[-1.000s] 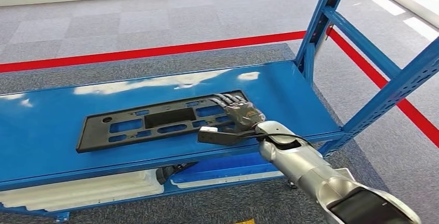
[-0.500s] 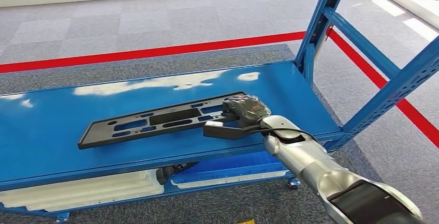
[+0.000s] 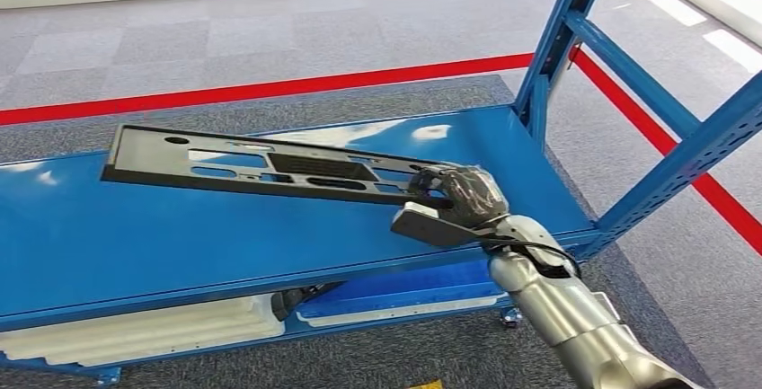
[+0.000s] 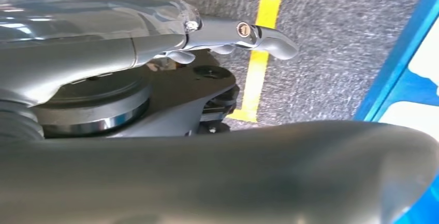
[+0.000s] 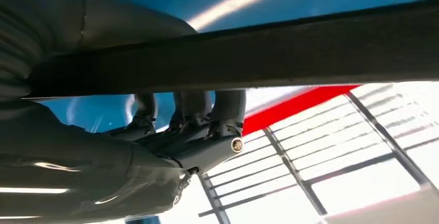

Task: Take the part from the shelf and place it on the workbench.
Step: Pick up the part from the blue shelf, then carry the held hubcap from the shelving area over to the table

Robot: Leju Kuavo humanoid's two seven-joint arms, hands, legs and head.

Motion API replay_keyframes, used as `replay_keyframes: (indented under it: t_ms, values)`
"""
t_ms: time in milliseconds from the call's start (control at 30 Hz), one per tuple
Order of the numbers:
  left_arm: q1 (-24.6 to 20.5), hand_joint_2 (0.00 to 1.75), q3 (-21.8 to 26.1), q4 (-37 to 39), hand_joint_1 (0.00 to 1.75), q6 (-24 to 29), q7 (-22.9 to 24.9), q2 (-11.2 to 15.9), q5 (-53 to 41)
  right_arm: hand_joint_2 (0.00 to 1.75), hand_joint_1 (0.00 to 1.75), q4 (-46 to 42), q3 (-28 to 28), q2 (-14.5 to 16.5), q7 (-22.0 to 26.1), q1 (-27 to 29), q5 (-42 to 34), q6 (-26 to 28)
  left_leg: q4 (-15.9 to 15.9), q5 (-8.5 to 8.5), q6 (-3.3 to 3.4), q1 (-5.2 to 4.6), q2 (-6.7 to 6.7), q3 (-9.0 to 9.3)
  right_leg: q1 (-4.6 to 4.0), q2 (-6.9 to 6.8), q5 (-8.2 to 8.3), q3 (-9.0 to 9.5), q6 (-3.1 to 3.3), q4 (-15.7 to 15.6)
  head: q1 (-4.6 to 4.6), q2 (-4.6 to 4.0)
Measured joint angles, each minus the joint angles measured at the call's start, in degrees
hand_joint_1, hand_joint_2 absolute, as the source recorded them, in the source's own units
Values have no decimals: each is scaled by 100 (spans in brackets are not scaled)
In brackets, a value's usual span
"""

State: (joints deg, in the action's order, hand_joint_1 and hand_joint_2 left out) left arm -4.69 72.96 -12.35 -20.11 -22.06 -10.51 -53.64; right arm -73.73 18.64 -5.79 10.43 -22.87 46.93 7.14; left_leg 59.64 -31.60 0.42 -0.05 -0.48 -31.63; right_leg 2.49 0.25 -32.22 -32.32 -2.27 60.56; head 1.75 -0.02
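1. Part point(image 3: 270, 166) first: it is one long, flat black plate with many holes, and it is up off the blue shelf point(image 3: 108, 236) now, in the air just above it.
2. Our right hand point(image 3: 454, 196) holds it by one end only. The fingers point(image 5: 228, 105) are closed around its edge, with the thumb on the other side, as we see in the right wrist view.
3. The far end sticks out a long way to the left and looks a bit higher than the held end. We think a long plate like this can swing or droop, so we should move slow and keep it level.
4. We should squeeze hard enough that it does not slip or twist in the fingers.
5. We should pull it back toward us and watch the blue post point(image 3: 562, 39) on the right, so the plate does not bump it.
6. Our left hand point(image 4: 228, 35) hangs by our side over the floor. It is open.
7. Count: one part, one shelf board under it, one red line point(image 3: 270, 90) on the floor, and one yellow line point(image 4: 261, 38) near our left hand. No bench is in sight yet.
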Motion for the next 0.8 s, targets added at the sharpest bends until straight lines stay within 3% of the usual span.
replay_keyframes:
  t_ms: [33, 167, 400, 800]
  values:
    - [6, 0, -16, 0, 0, 12, -40, -1, -5, 175, 175, -333, -169, -13, 65, 123, -226, -85, 0, 0, 0, 0, 0, -3, 0, 1, 0, -4, 0, 0, 0, 0]
    - [11, 175, -47, 0, 0, 22, -118, -4, 26, 175, 175, -1357, -780, -37, 328, 440, -1074, -416, 0, -1, 0, 0, 0, -6, 0, 0, 1, -8, 0, -1, 0, 1]
    - [9, 175, -39, -1, 0, 118, -37, -4, 134, 175, 175, -2567, -1304, -12, 895, 945, -2893, -1272, 0, -1, 0, 1, 0, -6, 0, 1, 0, -8, 0, -2, 0, 1]
    - [7, 175, -19, -1, 0, 156, 58, -4, 95, 175, 175, -3297, -1196, 160, 1148, 1494, -4959, -2317, -1, -1, -1, 0, 0, -6, 0, 1, 0, -5, 0, -2, 0, 1]
